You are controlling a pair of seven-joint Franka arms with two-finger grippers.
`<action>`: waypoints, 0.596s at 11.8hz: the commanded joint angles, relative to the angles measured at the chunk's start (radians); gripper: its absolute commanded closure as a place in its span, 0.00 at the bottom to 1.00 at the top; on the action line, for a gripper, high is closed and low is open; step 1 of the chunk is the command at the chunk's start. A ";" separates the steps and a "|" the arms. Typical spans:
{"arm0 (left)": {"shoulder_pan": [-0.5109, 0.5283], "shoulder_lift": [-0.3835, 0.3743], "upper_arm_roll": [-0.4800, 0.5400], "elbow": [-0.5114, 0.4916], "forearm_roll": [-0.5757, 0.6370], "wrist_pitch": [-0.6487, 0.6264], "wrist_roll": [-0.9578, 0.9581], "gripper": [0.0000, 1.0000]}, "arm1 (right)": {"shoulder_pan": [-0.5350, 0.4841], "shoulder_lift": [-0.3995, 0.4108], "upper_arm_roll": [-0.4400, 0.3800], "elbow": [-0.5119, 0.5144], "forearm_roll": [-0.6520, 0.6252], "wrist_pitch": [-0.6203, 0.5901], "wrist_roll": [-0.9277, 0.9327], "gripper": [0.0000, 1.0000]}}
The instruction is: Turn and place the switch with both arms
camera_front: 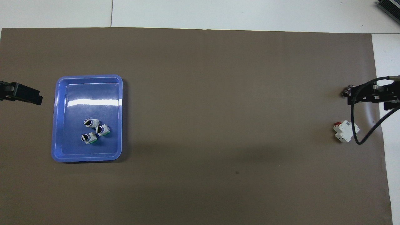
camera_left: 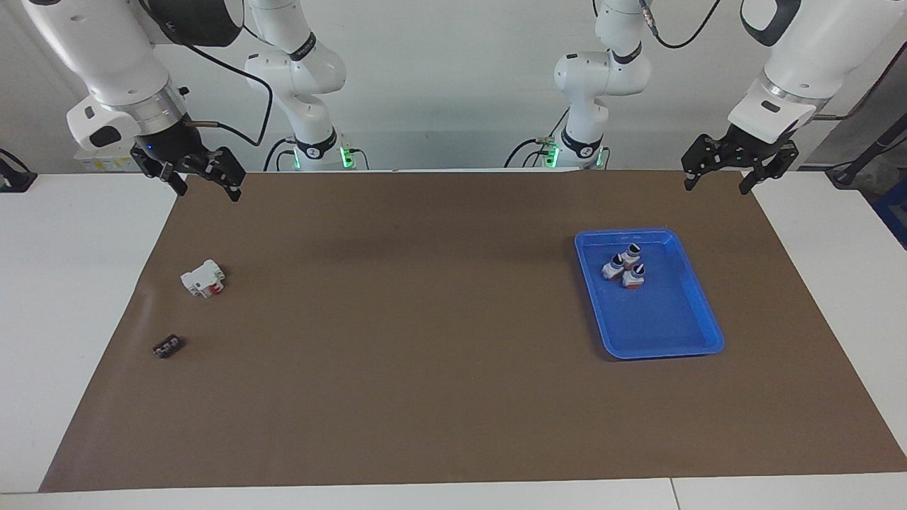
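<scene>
White glossy jointed arms [camera_left: 297,64], black joint bands, black cables, green base lights, black hands.

Blue tray [camera_left: 698,312] sits toward the left arm's end of the table [camera_left: 425,397] with three little switches [camera_left: 625,265] huddled in its robot-side half. White block [camera_left: 203,278] and a small dark piece [camera_left: 168,346] lie at the right arm's end. Left pincer [camera_left: 718,176] and right pincer [camera_left: 205,184] both hang spread over the middles of the table's two ends.

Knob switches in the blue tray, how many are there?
3, clustered in the blue tray, in its half nearer the robots: one, one, one. None appears hidden.
</scene>
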 commanded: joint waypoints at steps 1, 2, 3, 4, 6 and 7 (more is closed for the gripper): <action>0.008 -0.035 -0.002 0.018 -0.019 -0.034 -0.009 0.00 | -0.001 -0.029 0.004 -0.039 0.020 0.043 0.000 0.00; 0.031 -0.038 -0.031 0.020 -0.017 -0.035 -0.010 0.00 | -0.007 -0.029 0.003 -0.036 0.024 0.048 0.002 0.00; 0.052 -0.041 -0.057 0.020 -0.017 -0.042 -0.010 0.00 | -0.004 -0.029 0.004 -0.037 0.024 0.039 -0.003 0.00; 0.059 -0.043 -0.060 0.021 -0.019 -0.049 -0.010 0.00 | -0.001 -0.031 0.004 -0.037 0.024 0.035 -0.003 0.00; 0.059 -0.040 -0.063 0.026 -0.017 -0.051 -0.012 0.00 | -0.001 -0.031 0.004 -0.037 0.024 0.036 -0.003 0.00; 0.059 -0.037 -0.063 0.029 -0.016 -0.064 -0.012 0.00 | -0.002 -0.031 0.004 -0.037 0.024 0.036 -0.003 0.00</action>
